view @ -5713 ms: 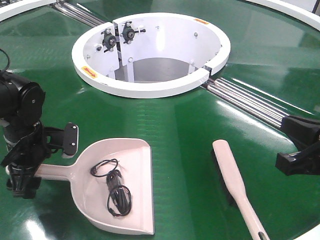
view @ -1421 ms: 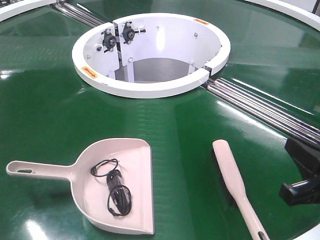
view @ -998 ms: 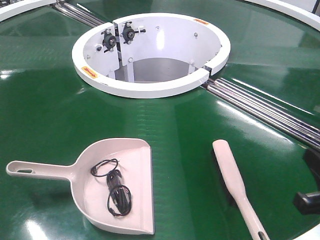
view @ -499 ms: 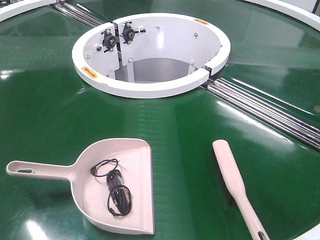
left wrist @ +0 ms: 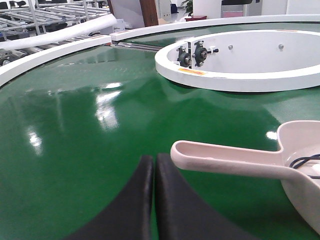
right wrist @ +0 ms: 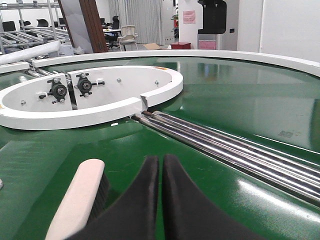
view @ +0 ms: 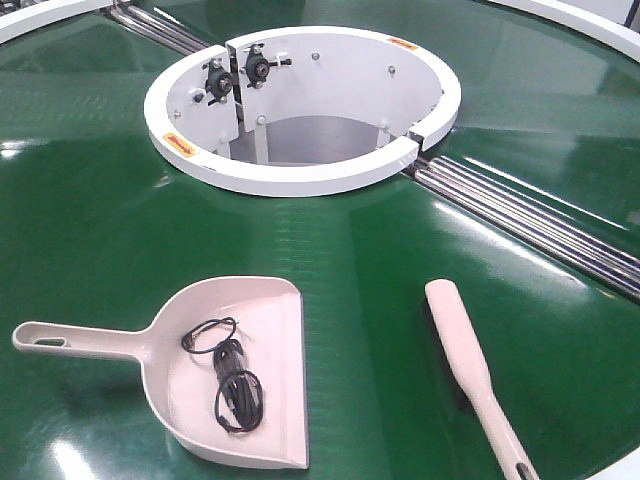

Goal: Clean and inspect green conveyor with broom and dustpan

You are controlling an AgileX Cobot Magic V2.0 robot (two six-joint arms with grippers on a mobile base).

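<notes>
The green conveyor [view: 90,200] fills the front view. The dustpan [view: 240,375] lies on it at the lower left, handle pointing left, with a coiled black cable [view: 232,380] inside. The broom [view: 470,365] lies at the lower right, handle toward the front edge. Neither gripper shows in the front view. My left gripper [left wrist: 154,161] is shut and empty, just left of the dustpan's handle tip [left wrist: 220,159]. My right gripper [right wrist: 160,161] is shut and empty, just right of the broom's head [right wrist: 80,197].
The white circular hub ring [view: 300,170] stands at the middle back, with two black bearings [view: 235,75] inside. Silver rollers [view: 530,225] cross the belt on the right and far left. A white outer rim [view: 580,20] bounds the belt. Racks stand beyond it [left wrist: 50,12].
Both arms have drawn back out of the front view: the left was by the dustpan handle 5.7 s ago, the right slid off the right edge within the last second. Dustpan and broom have not moved.
</notes>
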